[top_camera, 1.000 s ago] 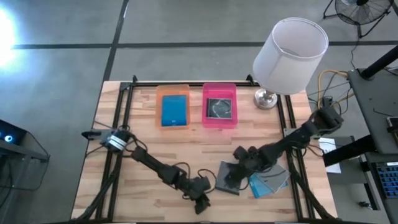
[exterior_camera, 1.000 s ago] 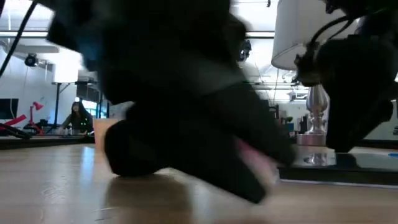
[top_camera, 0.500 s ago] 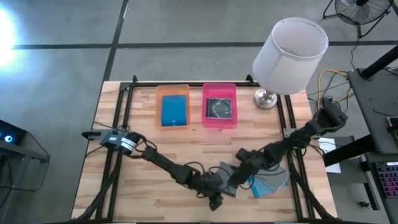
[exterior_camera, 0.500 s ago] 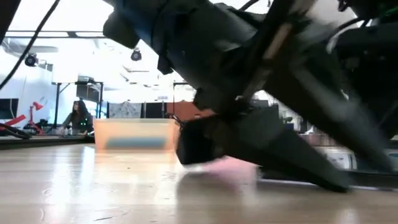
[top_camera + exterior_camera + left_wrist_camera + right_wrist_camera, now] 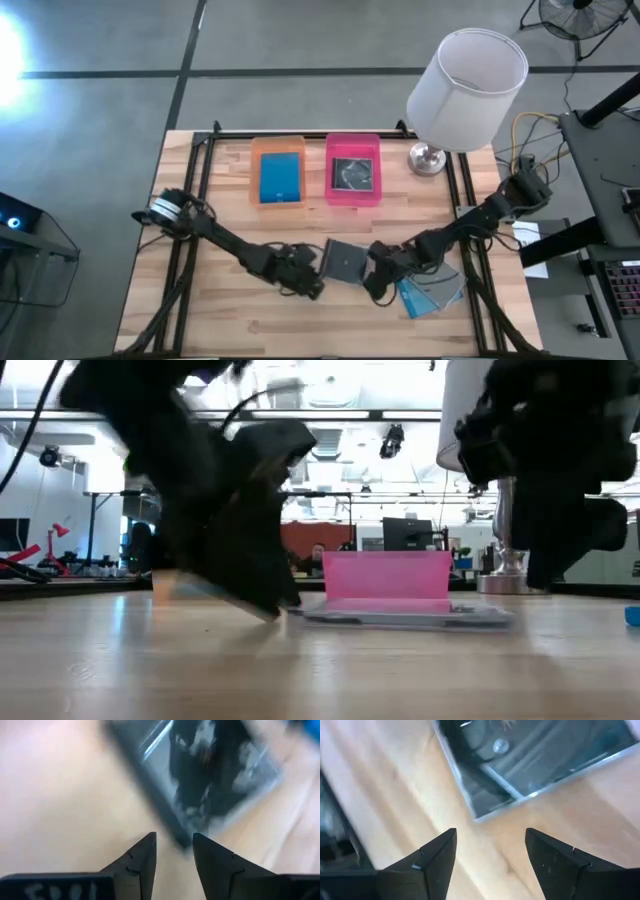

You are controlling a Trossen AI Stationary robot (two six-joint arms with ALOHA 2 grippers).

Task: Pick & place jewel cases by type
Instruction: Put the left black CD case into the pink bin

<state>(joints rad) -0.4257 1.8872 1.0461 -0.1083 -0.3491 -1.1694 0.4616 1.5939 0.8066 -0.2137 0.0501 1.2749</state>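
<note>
on the left, the left pincer (image 5: 308, 283) had swung in from the worktop's (image 5: 200, 310) near edge to the grey case's (image 5: 343, 260) left side, its fingers a little apart with the case's corner just ahead of them, gripping nothing. the case itself had slid from the right stack (image 5: 432, 293) toward the middle and lay flat, in front of the pink tray (image 5: 353, 142). on its other side the right pincer (image 5: 378, 283) stood wide apart and empty, so the case looked handed over and not yet binned.
</note>
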